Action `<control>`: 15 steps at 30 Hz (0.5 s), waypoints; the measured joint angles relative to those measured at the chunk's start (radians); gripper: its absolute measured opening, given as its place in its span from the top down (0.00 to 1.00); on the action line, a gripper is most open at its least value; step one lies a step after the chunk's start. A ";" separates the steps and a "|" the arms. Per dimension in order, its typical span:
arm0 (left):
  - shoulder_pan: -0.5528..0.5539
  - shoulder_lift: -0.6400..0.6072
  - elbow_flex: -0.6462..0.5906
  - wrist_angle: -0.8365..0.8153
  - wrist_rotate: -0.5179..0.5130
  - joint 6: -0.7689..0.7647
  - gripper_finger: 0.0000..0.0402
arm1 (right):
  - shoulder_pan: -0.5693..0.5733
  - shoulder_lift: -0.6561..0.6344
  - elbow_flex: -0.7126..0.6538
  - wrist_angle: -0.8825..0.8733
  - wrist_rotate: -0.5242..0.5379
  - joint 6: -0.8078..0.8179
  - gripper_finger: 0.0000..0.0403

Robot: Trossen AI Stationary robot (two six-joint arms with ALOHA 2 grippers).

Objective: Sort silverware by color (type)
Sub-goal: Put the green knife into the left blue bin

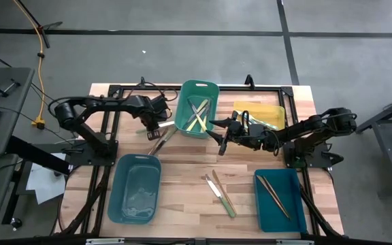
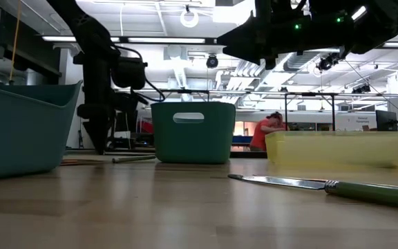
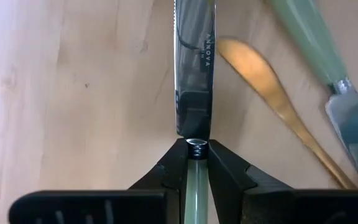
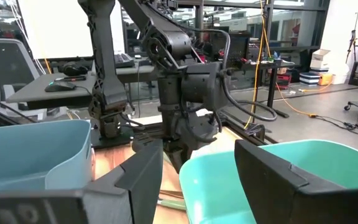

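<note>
We see the left gripper (image 3: 196, 163) low over the table just left of the green bin (image 1: 197, 107), its fingers (image 3: 169, 171) clamped on the pale green handle of a knife (image 3: 195, 68), whose blade points away from the wrist and lies along the wood. Beside that knife, in the left wrist view, lie a gold butter knife and a second green-handled knife (image 3: 328, 68), all close together on the boards. From above, this small cluster of silverware (image 1: 160, 139) sits between the green bin and the light blue bin (image 1: 134, 188). Inside the green bin we make out a few pale-handled pieces (image 1: 197, 116) crossing each other. The right gripper (image 1: 221, 136) hangs above the table to the right of the green bin, its fingers (image 4: 138, 180) half open and holding nothing. A yellow bin (image 1: 258, 116) stands behind it. Near the table's front middle, two more utensils (image 1: 220, 190) lie side by side on the wood, and the teal bin (image 1: 281, 199) at front right holds a pair of brown-handled pieces (image 1: 273, 194). In the low view, a person in red (image 2: 264, 131) bends over far behind the table.
</note>
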 joint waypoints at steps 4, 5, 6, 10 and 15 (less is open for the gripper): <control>0.000 -0.028 0.000 -0.023 -0.019 0.000 0.90 | 0.000 0.000 0.000 0.000 0.000 0.000 0.52; 0.000 -0.038 0.000 -0.031 -0.027 0.000 0.90 | 0.000 0.000 0.000 0.000 0.000 0.000 0.52; 0.000 -0.046 0.000 -0.036 -0.039 0.001 0.90 | 0.000 0.000 0.000 0.000 0.000 0.000 0.52; 0.000 -0.093 0.001 -0.069 -0.107 0.000 0.90 | 0.000 0.000 0.000 0.000 0.000 0.000 0.52; 0.001 -0.165 0.002 -0.096 -0.246 -0.010 0.90 | 0.000 0.000 0.000 0.000 0.000 0.000 0.52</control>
